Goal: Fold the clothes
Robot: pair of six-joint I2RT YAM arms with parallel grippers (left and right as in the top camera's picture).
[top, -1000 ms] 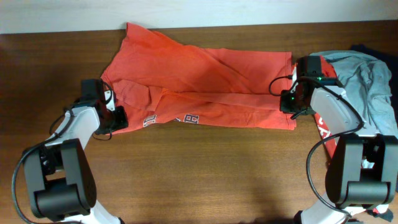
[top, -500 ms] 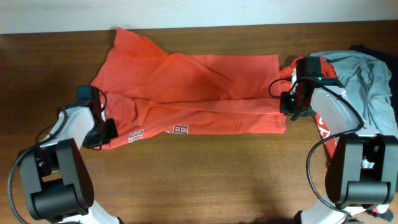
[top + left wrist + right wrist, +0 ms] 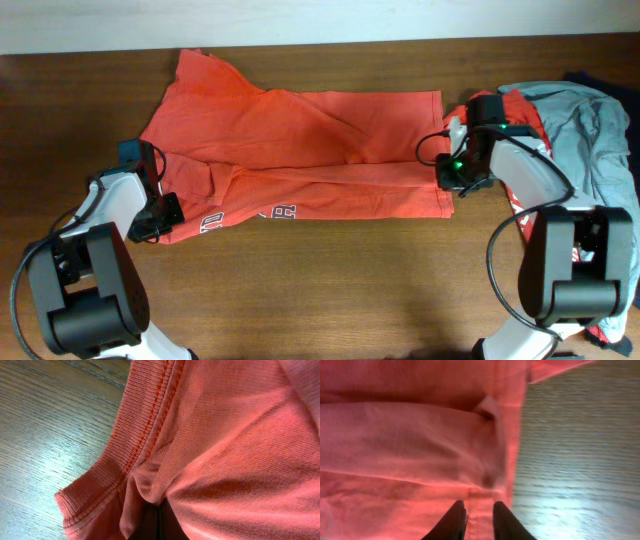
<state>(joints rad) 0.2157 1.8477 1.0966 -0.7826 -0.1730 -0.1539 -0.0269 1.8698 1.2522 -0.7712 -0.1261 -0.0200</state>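
The left pincer (image 3: 165, 212) is clamped shut on a bunched fold of the orange-red T-shirt (image 3: 310, 140), beside a ribbed edge. The right pincer (image 3: 447, 180) hovers open above the opposite hem. The shirt lies stretched between them on the bench (image 3: 330, 290). A grey-blue shirt (image 3: 590, 120) is heaped beyond the right pincer.

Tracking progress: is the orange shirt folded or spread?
Partly folded: a long strip of the orange shirt lies doubled over along its near edge.
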